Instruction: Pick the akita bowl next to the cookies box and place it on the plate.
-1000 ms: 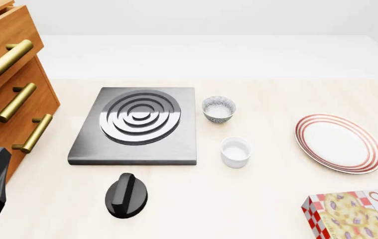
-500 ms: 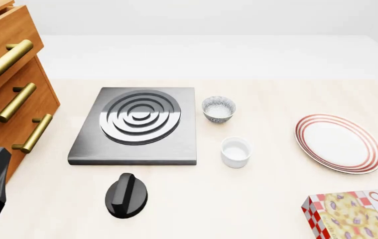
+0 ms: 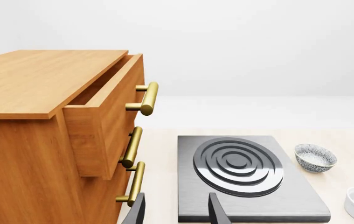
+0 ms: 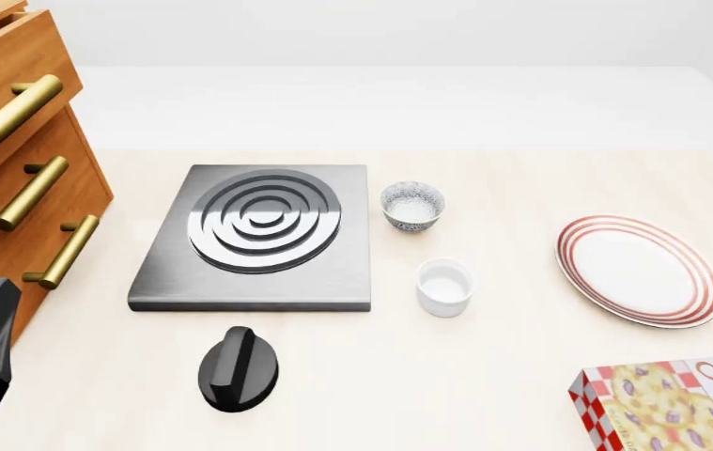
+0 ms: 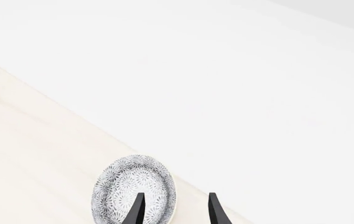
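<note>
The right claw (image 5: 174, 210) shows only as two thin black fingers (image 5: 137, 211), standing apart with a clear gap between them. Just past their tips a round akita bowl (image 5: 127, 186) with a fine grey-black speckled pattern on white rests on the pale wooden bench (image 5: 33, 158), close to its edge. One finger overlaps the bowl's rim.
</note>
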